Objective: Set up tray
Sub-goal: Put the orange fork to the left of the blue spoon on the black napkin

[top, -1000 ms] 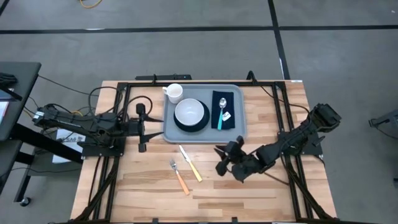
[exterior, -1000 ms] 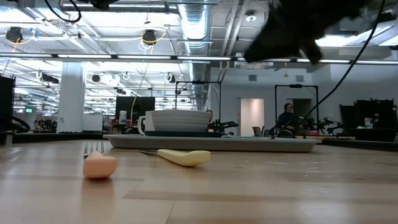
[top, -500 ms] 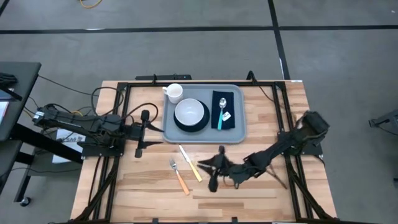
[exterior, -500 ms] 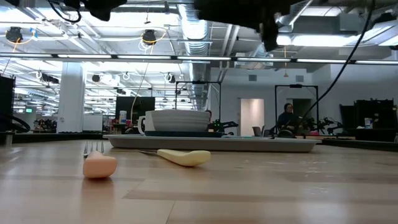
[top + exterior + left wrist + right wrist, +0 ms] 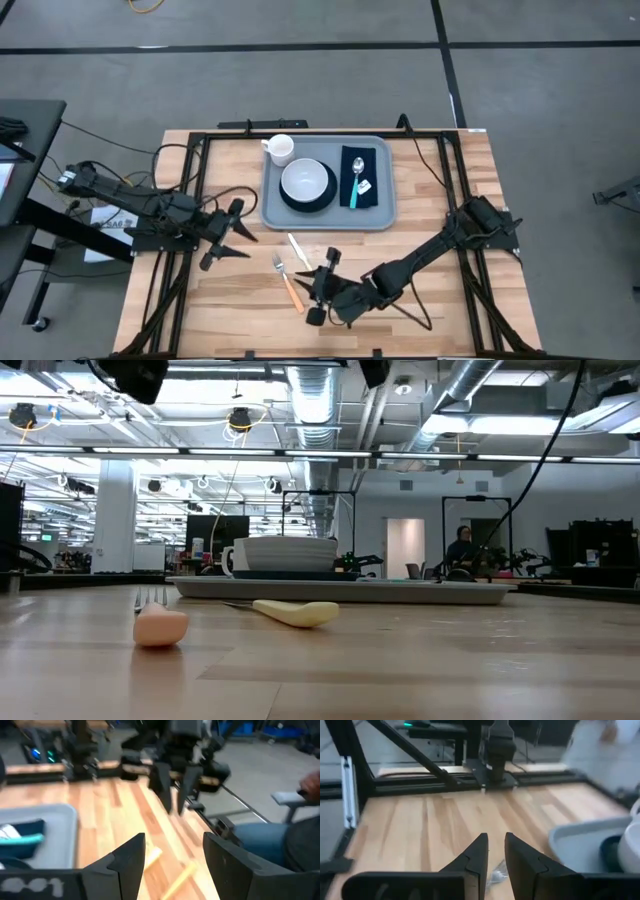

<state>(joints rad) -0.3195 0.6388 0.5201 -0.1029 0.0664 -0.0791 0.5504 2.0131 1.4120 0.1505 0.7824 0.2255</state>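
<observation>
The light grey-blue tray [image 5: 378, 212] lies at the table's far middle and carries a white cup [image 5: 281, 150], a white bowl on a dark plate [image 5: 306, 184] and a navy napkin with a teal-handled spoon [image 5: 356, 182]. In front of the tray, an orange-handled fork [image 5: 289, 283] and a yellow-handled knife [image 5: 306, 263] lie flat on the wood. My right gripper [image 5: 316, 288] hovers by their handles, a narrow gap between its empty fingers [image 5: 496, 845]. My left gripper [image 5: 250, 246] stands about half open and empty left of the tray's near corner.
Black frame rails run along the table's left, right and far sides [image 5: 200, 180]. A person's leg [image 5: 270, 845] shows beyond the table in the left wrist view. Bare wood lies along the near edge [image 5: 420, 320].
My right gripper has swept from below the tray's near right corner toward the table's left and near side, rolling as it went, and now hangs over the fork and knife. My left gripper has swung a little toward the near edge and turned. The objects have stayed put.
</observation>
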